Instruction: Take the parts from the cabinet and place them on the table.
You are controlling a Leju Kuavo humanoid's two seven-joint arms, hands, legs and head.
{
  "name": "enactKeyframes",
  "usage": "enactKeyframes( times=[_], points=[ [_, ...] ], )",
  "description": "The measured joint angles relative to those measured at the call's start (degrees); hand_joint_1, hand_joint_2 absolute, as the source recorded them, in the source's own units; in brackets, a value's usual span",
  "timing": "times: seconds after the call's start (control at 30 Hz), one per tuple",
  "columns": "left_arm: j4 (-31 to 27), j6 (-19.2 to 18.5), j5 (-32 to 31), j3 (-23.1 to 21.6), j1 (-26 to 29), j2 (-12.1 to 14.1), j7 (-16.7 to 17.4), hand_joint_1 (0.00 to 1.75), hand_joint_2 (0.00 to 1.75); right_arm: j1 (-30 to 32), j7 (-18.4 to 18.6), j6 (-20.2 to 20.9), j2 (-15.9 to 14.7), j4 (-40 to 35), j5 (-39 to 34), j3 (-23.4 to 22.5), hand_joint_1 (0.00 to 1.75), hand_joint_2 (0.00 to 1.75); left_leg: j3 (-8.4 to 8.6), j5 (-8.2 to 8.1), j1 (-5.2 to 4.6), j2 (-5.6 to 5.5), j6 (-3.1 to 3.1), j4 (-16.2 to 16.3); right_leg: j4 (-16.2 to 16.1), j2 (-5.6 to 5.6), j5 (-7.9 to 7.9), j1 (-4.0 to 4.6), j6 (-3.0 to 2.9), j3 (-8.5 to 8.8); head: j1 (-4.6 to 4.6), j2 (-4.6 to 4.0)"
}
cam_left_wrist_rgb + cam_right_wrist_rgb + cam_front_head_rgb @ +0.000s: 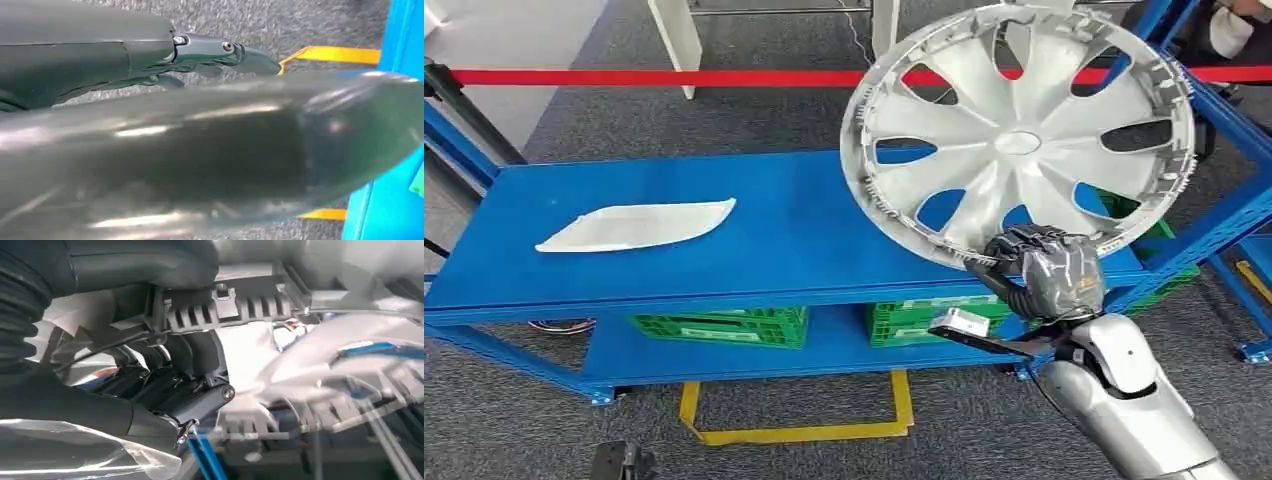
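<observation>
A large silver hubcap [1019, 140] stands tilted on edge above the right end of the blue table [804, 250]. My right hand [1049, 270] grips its lower rim from below. In the right wrist view the dark fingers [175, 385] curl around the ribbed rim of the hubcap [235, 310]. A flat white part [639, 225] lies on the left half of the table top. My left hand [150, 55] hangs over the grey carpet beside the table's blue edge, fingers stretched out and holding nothing.
Green crates [724, 325] sit on the table's lower shelf. A blue rack [1224, 120] rises at the right behind the hubcap. Red barrier tape [624, 77] runs across the back. Yellow floor tape [799, 430] marks the carpet in front. A person [1234, 25] sits at the top right.
</observation>
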Motion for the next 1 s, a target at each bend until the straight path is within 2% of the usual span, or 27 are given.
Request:
enactKeyframes(
  times=[0.03,0.07,0.1,0.17,0.2,0.23,0.27,0.33,0.37,0.4,0.43,0.5,0.53,0.57,0.6,0.63,0.7,0.73,0.83,0.87,0.9,0.93,1.0],
  points=[
    [0.02,0.07,-0.31,-0.02,0.05,-0.02,0.26,0.0,0.0,0.51,-0.67,-0.04,-0.02,-0.85,-1.19,0.13,1.75,1.75,0.01,-0.02,0.05,0.0,-0.01,0.03,2.78,0.0,-0.61,-0.07,0.26,-1.43,0.09,0.0],
    [0.02,0.15,-0.37,0.0,0.11,-0.07,0.39,0.0,0.0,0.93,-1.5,-0.09,-0.02,-1.72,-2.65,0.28,1.75,1.75,0.07,-0.07,0.15,-0.01,-0.07,0.05,2.74,-0.02,0.22,-0.22,0.47,-1.59,0.05,0.0],
    [0.02,0.17,-0.41,0.0,0.11,-0.11,0.39,0.0,0.0,1.18,-2.27,-0.13,-0.02,-2.48,-3.79,0.44,1.75,1.75,0.13,-0.16,0.31,-0.03,-0.22,0.14,0.23,-0.06,2.29,-0.41,0.78,-0.39,0.06,0.0],
    [0.02,0.2,-0.5,0.0,0.04,-0.24,0.39,0.0,0.0,1.26,-2.66,-0.15,-0.02,-3.69,-4.52,0.63,1.75,1.75,0.18,-0.6,0.69,-0.11,-0.88,0.73,-9.62,-0.3,7.51,-0.99,1.35,4.46,0.04,0.0],
    [0.02,0.26,-0.5,0.0,0.01,-0.2,0.39,0.0,0.0,1.24,-2.75,-0.28,-0.02,-4.26,-4.67,0.66,1.75,1.75,0.03,-0.94,0.65,-0.17,-1.42,1.16,-12.59,-0.27,7.03,-1.1,1.79,6.09,0.09,0.0],
    [0.02,0.35,-0.5,-0.02,-0.03,-0.2,0.39,0.0,0.0,1.16,-2.79,-0.37,-0.02,-4.6,-4.85,0.79,1.75,1.75,-0.36,-1.15,0.3,-0.24,-1.8,1.98,-13.72,0.0,6.85,-0.79,1.01,6.92,0.31,0.0],
    [0.02,0.35,-0.5,-0.02,0.02,-0.2,0.39,0.0,0.0,1.41,-2.92,-0.39,-0.02,-4.91,-5.1,0.87,1.75,1.75,-0.42,-0.94,0.3,-0.26,-2.06,1.72,-13.17,-0.03,6.87,-0.78,0.36,6.72,0.02,0.0],
    [0.02,0.57,-0.9,-0.02,0.04,-0.2,0.48,0.0,0.0,1.69,-4.53,-0.17,-0.02,-5.2,-8.38,0.94,1.75,1.75,-0.35,-0.78,0.43,-0.23,-2.37,1.72,-13.03,0.08,6.87,-0.57,-0.27,6.57,0.07,0.0],
    [0.02,0.7,-1.03,-0.02,0.01,-0.17,0.55,0.0,0.0,1.7,-5.84,0.33,-0.02,-5.4,-11.49,0.85,1.75,1.75,-0.38,-1.17,0.53,-0.22,-2.72,1.92,-13.29,0.03,7.03,-0.88,-0.82,6.77,0.11,0.0],
    [0.02,0.94,-1.27,-0.02,0.02,-0.17,0.59,0.0,0.0,1.85,-7.0,0.92,-0.02,-5.81,-14.72,0.72,1.75,1.75,-0.68,-2.14,0.56,-0.15,-2.97,2.87,-13.29,-0.03,7.06,-0.88,-1.1,6.89,0.0,0.0],
    [0.02,1.18,-1.51,-0.04,-0.01,-0.17,0.83,0.0,0.0,1.98,-8.21,1.68,-0.02,-6.31,-17.19,0.68,1.75,1.75,-1.96,-4.17,0.56,-0.12,-3.19,6.11,-13.28,-0.05,7.02,-0.87,-1.5,6.93,-0.2,0.0],
    [0.04,1.7,-1.79,-0.04,0.02,-0.17,2.47,0.0,0.0,3.05,-10.07,3.28,0.0,-6.71,-20.19,0.63,1.75,1.75,-5.91,-8.6,0.6,-0.11,-3.34,15.24,-13.18,-0.32,7.25,-0.68,-1.82,6.93,-0.13,0.0],
    [0.07,1.95,-2.05,-0.04,0.1,-0.17,3.02,0.0,0.0,3.86,-10.84,3.59,0.13,-6.93,-21.25,0.66,1.75,1.75,-7.39,-9.86,0.59,-0.11,-3.28,18.7,-13.16,-0.33,7.24,-0.54,-1.85,6.92,-0.15,0.0],
    [0.09,1.97,-2.21,-0.04,0.21,-0.17,3.39,0.0,0.0,4.5,-11.48,3.83,0.33,-7.28,-22.08,0.66,1.75,1.75,-7.62,-9.59,0.56,-0.11,-3.1,19.41,-13.15,-0.33,7.23,-0.43,-1.85,6.93,-0.13,0.0],
    [0.09,2.01,-2.32,-0.04,0.27,-0.17,3.56,0.0,0.0,4.93,-11.78,3.91,0.5,-7.63,-22.53,0.66,1.75,1.75,-6.89,-8.25,0.49,-0.11,-2.83,18.05,-13.15,-0.3,7.23,-0.3,-1.86,6.92,-0.13,0.0],
    [0.09,2.38,-2.47,-0.04,0.27,-0.17,3.56,0.0,0.0,5.32,-12.09,3.91,0.7,-7.82,-22.95,0.59,1.75,1.75,-5.3,-6.03,0.39,-0.13,-2.39,14.72,-13.16,-0.25,7.23,-0.13,-1.86,6.93,-0.18,0.0],
    [0.09,4.33,-3.1,-0.07,0.21,-0.15,3.91,0.0,0.0,6.77,-12.72,3.61,1.18,-8.72,-23.47,0.26,1.75,1.75,-0.35,-1.27,-0.23,-0.24,-0.92,4.18,-13.19,-0.2,7.23,0.05,-1.85,7.0,-0.09,0.0],
    [0.09,5.18,-3.41,-0.09,0.18,-0.02,4.0,0.0,0.0,7.44,-13.07,3.45,1.4,-8.98,-23.62,0.24,1.75,1.75,0.43,-1.96,-0.32,-0.27,-0.54,3.34,-13.14,-0.23,7.26,0.32,-1.75,6.79,-0.04,0.0],
    [0.09,6.93,-3.91,-0.31,0.21,-0.07,4.33,0.0,0.0,10.23,-14.53,3.1,2.01,-9.94,-24.28,0.33,1.75,1.75,0.21,-1.56,-0.63,-0.28,-0.64,2.38,-13.29,-0.39,7.83,0.03,-0.9,6.44,-0.11,0.0],
    [0.09,7.17,-3.93,-0.35,0.21,-0.07,4.33,0.0,0.0,10.96,-14.97,3.1,2.12,-10.38,-24.71,0.39,1.75,1.75,0.22,-1.13,-0.38,-0.24,-0.44,1.56,-13.37,-0.4,8.02,0.22,-0.53,6.38,-0.02,0.0],
    [0.09,7.39,-3.96,-0.35,0.09,-0.04,4.33,0.0,0.0,11.64,-15.34,3.1,2.12,-10.55,-25.16,0.41,1.75,1.75,0.27,-0.54,-0.04,0.05,-0.39,0.97,-12.72,-0.24,6.6,0.08,-0.37,5.85,-0.09,0.0],
    [0.09,7.74,-3.93,-0.37,-0.05,0.0,4.33,0.0,0.0,12.05,-15.58,3.21,2.12,-10.62,-25.53,0.42,1.75,1.75,0.01,-0.2,-0.01,0.05,-0.03,0.72,-10.79,-0.27,4.13,0.1,-0.19,5.01,0.21,0.0],
    [0.09,8.28,-3.91,-0.35,-0.23,-0.04,4.44,0.0,0.0,12.72,-15.91,3.41,2.36,-10.62,-26.0,0.61,1.75,1.75,-0.92,0.5,-0.09,0.09,0.08,0.78,-2.65,-0.28,-1.2,-0.1,0.16,2.57,0.31,0.0]
  ],
)
